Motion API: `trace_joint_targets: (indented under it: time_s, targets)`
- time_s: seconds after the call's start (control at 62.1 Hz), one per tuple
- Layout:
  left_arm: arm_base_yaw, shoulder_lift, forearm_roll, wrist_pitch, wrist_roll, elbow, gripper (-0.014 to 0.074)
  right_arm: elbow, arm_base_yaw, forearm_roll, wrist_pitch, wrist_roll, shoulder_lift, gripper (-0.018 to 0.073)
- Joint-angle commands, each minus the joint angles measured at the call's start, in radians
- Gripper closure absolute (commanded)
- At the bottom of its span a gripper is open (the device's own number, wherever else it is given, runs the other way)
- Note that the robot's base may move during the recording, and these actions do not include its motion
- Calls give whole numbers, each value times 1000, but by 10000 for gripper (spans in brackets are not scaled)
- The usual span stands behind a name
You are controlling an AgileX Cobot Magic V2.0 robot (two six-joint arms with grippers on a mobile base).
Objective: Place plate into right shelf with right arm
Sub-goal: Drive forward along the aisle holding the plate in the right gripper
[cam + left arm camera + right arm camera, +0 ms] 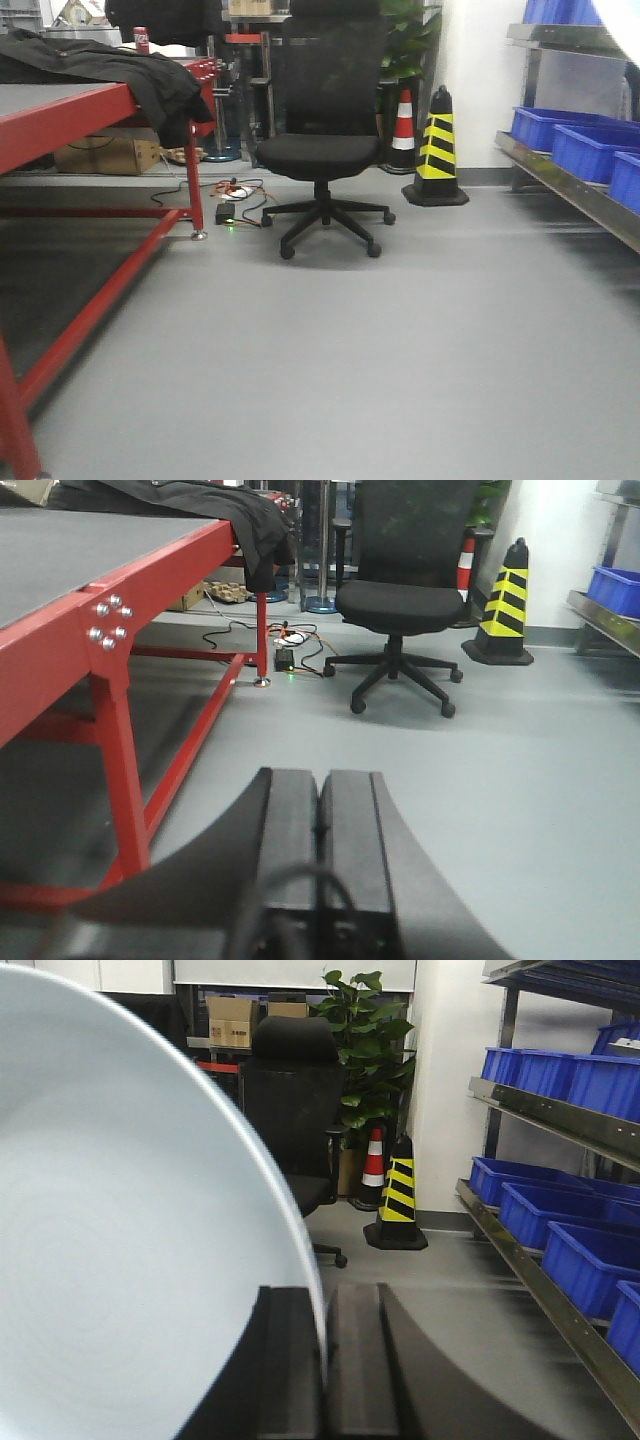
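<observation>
One right shelf (545,1290) runs along the right side, its tiers crowded with at least five blue bins (590,1250); going in, the wide plate could clip the steel lip or a bin. One plate (130,1240) stands on edge, pinched at its rim by the right pincer (325,1360), so it may slip. The left pincer (320,820), second of two, is clenched empty.
</observation>
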Motion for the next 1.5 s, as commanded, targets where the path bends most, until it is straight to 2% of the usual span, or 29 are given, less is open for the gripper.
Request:
trace_joint_targets:
  time_s: [0.0,1.481]
  targets:
    - [-2,-10,-8,-90,-7,10,724,-30,-5,1,-92,-4,10,503]
    - [-2,-10,-8,-90,-7,10,724,-30,-5,1,-92,-4,10,503]
